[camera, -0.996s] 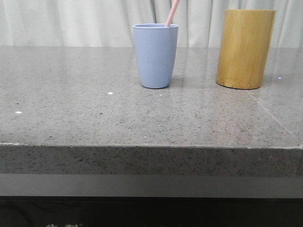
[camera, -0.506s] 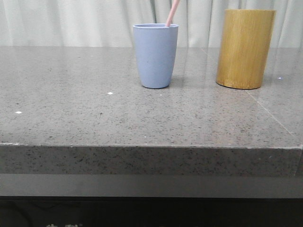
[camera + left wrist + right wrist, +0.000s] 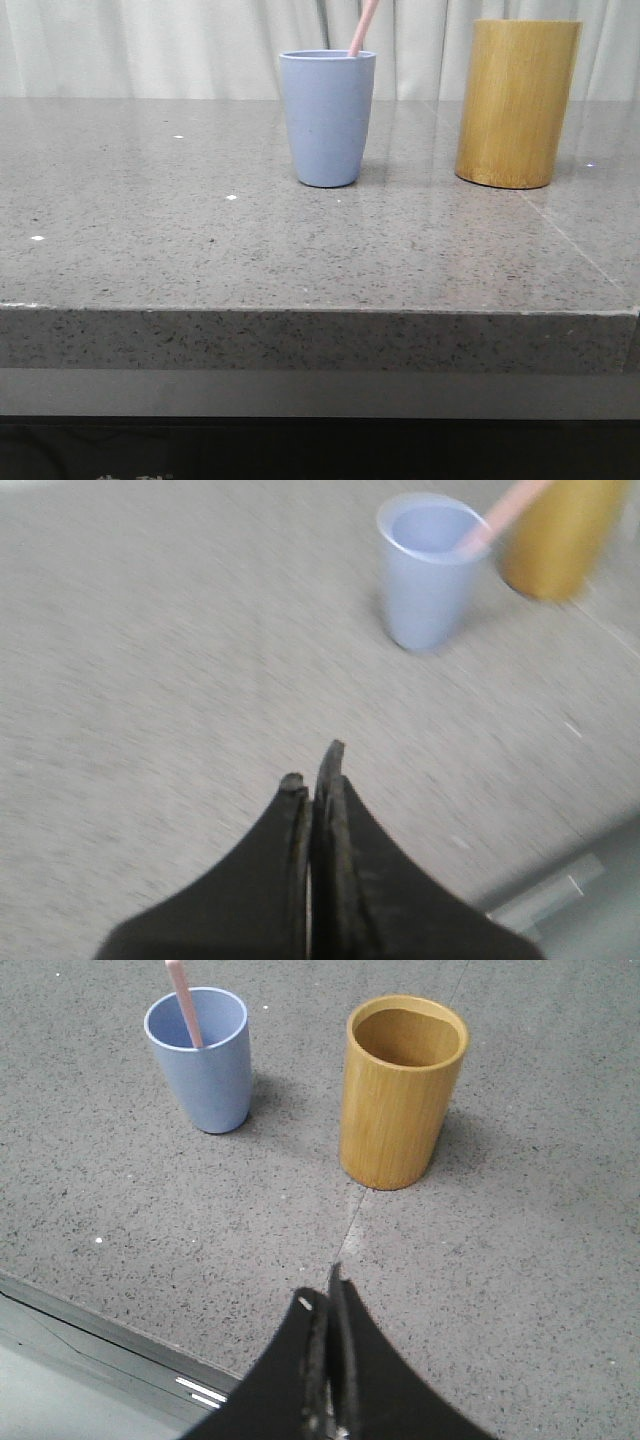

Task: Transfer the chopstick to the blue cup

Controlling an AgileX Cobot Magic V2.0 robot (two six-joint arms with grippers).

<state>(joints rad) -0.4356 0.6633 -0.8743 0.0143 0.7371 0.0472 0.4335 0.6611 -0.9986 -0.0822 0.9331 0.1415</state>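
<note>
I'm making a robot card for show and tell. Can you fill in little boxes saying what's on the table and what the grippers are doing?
chopstick: pink, leaning inside the blue cup
blue cup: upright on the table
bamboo holder: upright, right of the cup, looks empty
table: grey speckled stone
left gripper: shut, holding nothing
right gripper: shut, holding nothing

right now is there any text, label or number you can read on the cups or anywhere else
Nothing can be read.
Blue cup: plain, no print.
Bamboo holder: plain, no label.
Chopstick: no marking visible.
Below the table, at the bottom edge of the front view: faint whitish marks, cut off and too small to read.
</note>
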